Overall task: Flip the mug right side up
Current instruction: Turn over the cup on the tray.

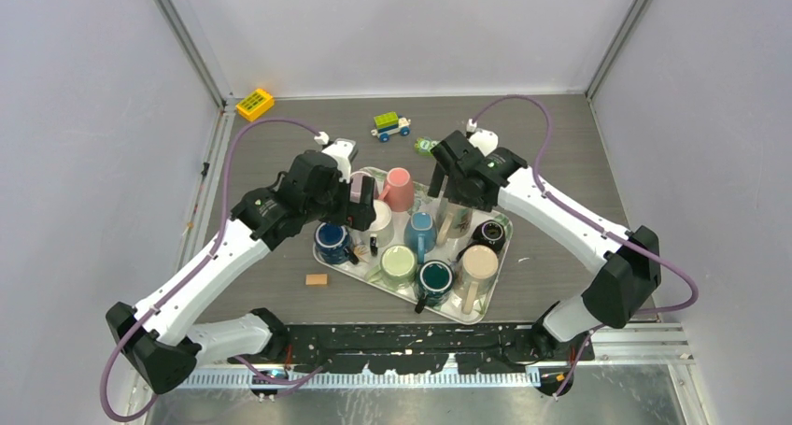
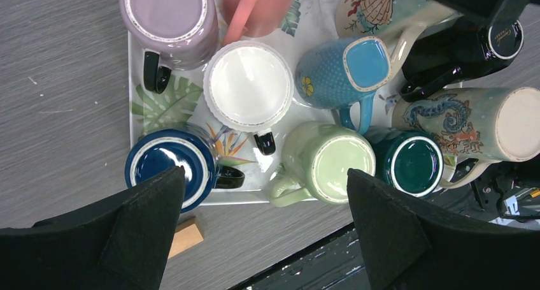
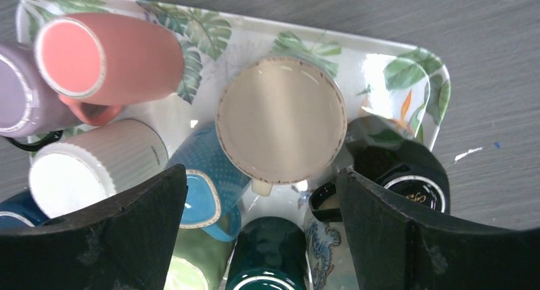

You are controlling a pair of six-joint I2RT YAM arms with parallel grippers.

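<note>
The right gripper (image 3: 261,174) hangs over the far right part of the tray (image 3: 407,60) with its two fingers spread wide and nothing pinched between them. In its wrist view the cream mug (image 3: 280,118) sits in the gap just ahead of the fingertips. The mug stands bottom up on the tray, its round speckled-edged base facing the camera and the stub of its handle pointing toward the gripper. Neither finger (image 3: 127,232) appears to touch it, though from this angle I cannot tell how much clearance there is. Around the cream mug, a pink mug (image 3: 108,57) lies tilted at the far left. A blue mug (image 3: 207,175) is pressed against its near left side and a black mug (image 3: 407,175) sits just beside it on the right. The left gripper (image 2: 264,178) hovers above the near left of the tray, also fully spread and empty. In its wrist view one finger (image 2: 127,232) overlaps the rim of a navy mug (image 2: 159,162). A pale green mug (image 2: 328,162) shows in the gap between the fingers, and beyond it stands a white ribbed mug (image 2: 249,86). All three of these are base up. A dragon-patterned mug (image 2: 471,121) stands upside down at the right edge of the tray, next to an inverted teal mug (image 2: 414,167). The tray rests on the grey table (image 1: 560,145).
</note>
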